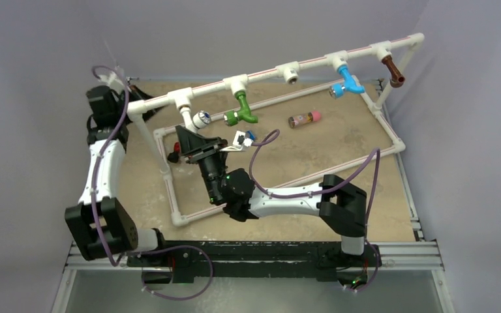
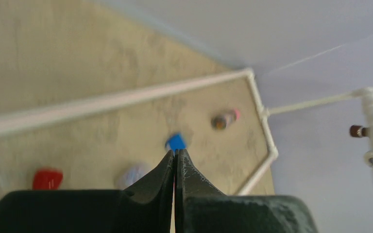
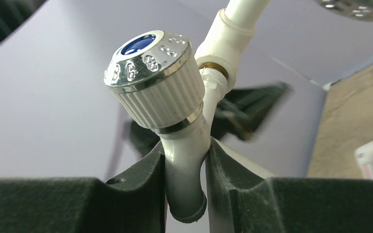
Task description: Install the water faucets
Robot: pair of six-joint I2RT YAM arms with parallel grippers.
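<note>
The right arm is stretching forward and left over the table (image 1: 346, 156), its claw (image 3: 184, 162) pinching the white faucet (image 3: 175, 114) just below the knob, at the leftmost fitting of the pipe frame (image 1: 267, 70). The left arm is rising at the far left, its claw (image 2: 175, 158) pressed together.

The white faucet (image 3: 183, 187) is pale grey-white. Its ribbed white knob has a chrome cap with embossed rings and a deep blue centre. The green faucet (image 1: 243, 107) and blue faucet (image 1: 349, 79) have silvery knob ends, and the brown faucet (image 1: 392, 69) is dark reddish brown. The pipe frame (image 1: 267, 72) is white with thin red stripes along its tubes. The table (image 1: 339, 169) is mottled sandy tan. The left gripper (image 2: 175, 158) and right gripper (image 3: 186, 162) are matte black. The arms' cables (image 1: 287, 194) are purple. A small cube (image 2: 176, 141) is bright blue.
</note>
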